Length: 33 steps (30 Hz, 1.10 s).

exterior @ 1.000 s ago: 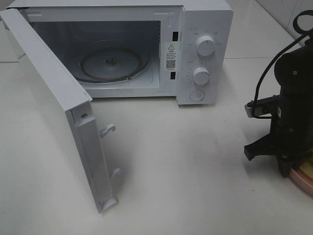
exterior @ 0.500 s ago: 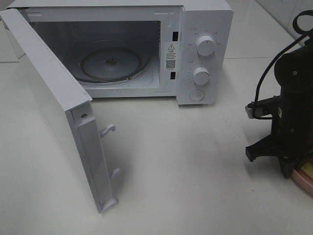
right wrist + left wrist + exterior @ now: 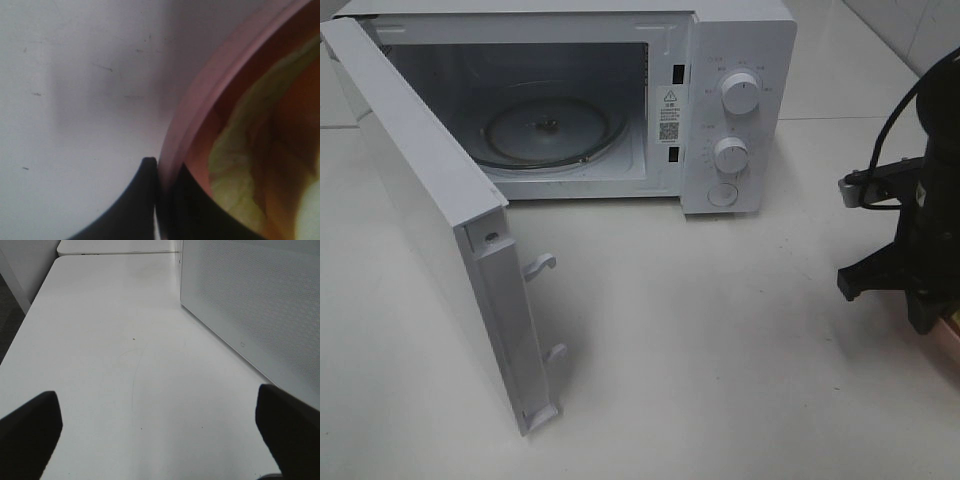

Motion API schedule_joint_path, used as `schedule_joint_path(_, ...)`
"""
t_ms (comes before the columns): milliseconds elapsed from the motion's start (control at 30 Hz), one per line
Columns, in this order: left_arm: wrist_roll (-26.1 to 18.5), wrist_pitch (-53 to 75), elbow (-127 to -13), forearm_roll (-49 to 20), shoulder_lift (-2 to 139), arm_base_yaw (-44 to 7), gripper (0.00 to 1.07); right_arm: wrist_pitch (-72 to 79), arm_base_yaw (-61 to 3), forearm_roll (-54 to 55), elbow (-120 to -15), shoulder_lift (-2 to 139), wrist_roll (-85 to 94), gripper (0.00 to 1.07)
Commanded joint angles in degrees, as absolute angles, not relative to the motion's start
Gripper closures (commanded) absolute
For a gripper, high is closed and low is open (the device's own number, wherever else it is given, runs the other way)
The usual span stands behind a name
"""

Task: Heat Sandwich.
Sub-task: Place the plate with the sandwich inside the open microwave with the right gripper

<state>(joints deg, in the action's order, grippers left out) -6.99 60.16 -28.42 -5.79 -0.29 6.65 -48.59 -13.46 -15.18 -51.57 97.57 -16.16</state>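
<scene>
Right gripper [image 3: 161,175] is clamped on the rim of the pink plate [image 3: 200,95]. The sandwich [image 3: 235,160] lies on that plate, well apart from the microwave [image 3: 740,60]. Left gripper [image 3: 160,425] hangs empty, jaws wide. Step in hand: pick-up. Next move: lift level and carry to the turntable [image 3: 548,130].

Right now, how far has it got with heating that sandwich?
Done: the microwave door stands open, and the glass tray inside is bare. In hand: the right tool is shut on the rim of the pink plate that carries the sandwich. Left to do: putting the plate inside, shutting the door and turning a dial.
</scene>
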Motion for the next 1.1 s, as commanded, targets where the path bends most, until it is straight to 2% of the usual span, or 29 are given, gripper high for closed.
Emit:
schedule_joint_path(33,-6.7,59.5,-28.2,-6.2,-1.5,6.9,0.09,-51.9,-13.5,-16.3,-51.2,94.1,-14.7,1.07)
schedule_joint_path(533,-6.7,59.5,-28.2,-6.2,-1.5,6.9,0.09,-60.6,-14.8,-20.5,-51.2,87.1,-12.3,1.07)
schedule_joint_path(1100,-6.7,59.5,-28.2,-6.2,-1.5,6.9,0.09,-60.7,-33.3,-23.2,-51.2,85.7,-11.9,1.07)
